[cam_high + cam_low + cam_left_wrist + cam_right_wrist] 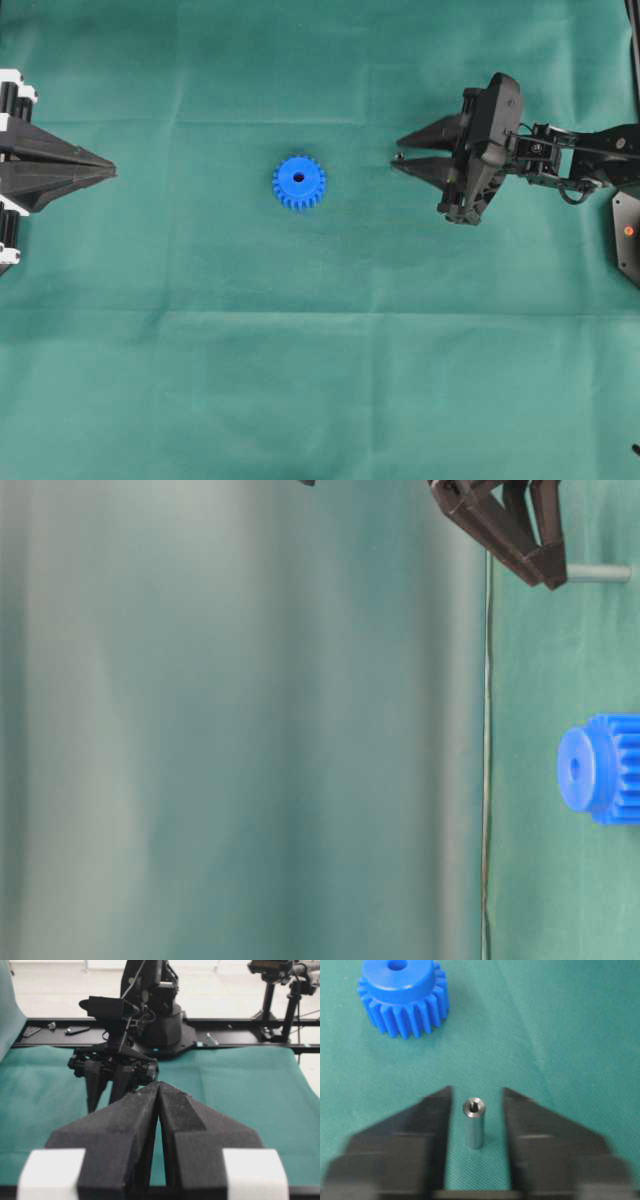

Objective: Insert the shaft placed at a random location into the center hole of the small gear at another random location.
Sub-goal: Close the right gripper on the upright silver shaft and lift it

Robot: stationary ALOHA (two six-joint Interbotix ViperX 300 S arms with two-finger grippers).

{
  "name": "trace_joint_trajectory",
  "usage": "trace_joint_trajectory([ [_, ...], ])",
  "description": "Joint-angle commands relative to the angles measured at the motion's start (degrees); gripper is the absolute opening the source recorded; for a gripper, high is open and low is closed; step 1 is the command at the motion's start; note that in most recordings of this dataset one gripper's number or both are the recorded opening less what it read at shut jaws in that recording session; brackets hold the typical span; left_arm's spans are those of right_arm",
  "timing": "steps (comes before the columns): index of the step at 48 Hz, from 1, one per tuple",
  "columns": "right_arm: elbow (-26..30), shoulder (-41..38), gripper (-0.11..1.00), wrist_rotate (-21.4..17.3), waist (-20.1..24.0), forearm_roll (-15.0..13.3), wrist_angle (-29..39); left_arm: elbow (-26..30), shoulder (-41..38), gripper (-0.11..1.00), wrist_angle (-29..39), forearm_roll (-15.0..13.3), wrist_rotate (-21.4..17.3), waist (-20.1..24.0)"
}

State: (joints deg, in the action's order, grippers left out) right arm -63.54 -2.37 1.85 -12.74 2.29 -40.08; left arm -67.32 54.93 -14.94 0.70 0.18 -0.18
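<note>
The small gear point(299, 182) is bright blue and lies flat on the green cloth mid-table, hub up, with its center hole point(299, 178) showing dark. The shaft point(474, 1125), a short silver pin, stands upright on the cloth between the fingers of my right gripper point(476, 1091). Cloth shows on both sides of the pin, so the jaws are open and touch nothing. The gear point(402, 997) sits beyond the fingertips, to the left. In the table-level view the shaft point(598, 573) is just past the right gripper point(548, 578). My left gripper point(112, 172) rests shut at the left edge, holding nothing.
Green cloth point(320, 380) covers the whole table. In the left wrist view the right arm point(115, 1065) faces me, with its base point(160, 1025) on a black rail and camera stands point(280, 990) behind. A black bracket point(628, 235) sits at the right edge.
</note>
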Motion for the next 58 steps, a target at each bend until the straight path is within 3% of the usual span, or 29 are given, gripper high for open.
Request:
trace_joint_trajectory([
  [1, 0.9, 0.4, 0.21, 1.1, -0.3, -0.4, 0.4, 1.1, -0.4, 0.0, -0.3, 0.2, 0.0, 0.0],
  [4, 0.9, 0.4, 0.12, 1.1, -0.3, -0.6, 0.9, 1.1, -0.4, 0.0, -0.3, 0.2, 0.0, 0.1],
  [30, 1.7, 2.2, 0.12, 0.9, -0.3, -0.6, 1.6, 1.1, -0.4, 0.0, -0.3, 0.2, 0.1, 0.1],
  [49, 3.0, 13.4, 0.12, 0.9, -0.2, -0.5, 12.7, 1.1, -0.3, 0.0, 0.2, 0.2, 0.1, 0.1],
  [58, 3.4, 14.1, 0.12, 1.1, -0.3, -0.5, 14.3, 1.1, -0.3, 0.0, 0.5, 0.2, 0.1, 0.0],
])
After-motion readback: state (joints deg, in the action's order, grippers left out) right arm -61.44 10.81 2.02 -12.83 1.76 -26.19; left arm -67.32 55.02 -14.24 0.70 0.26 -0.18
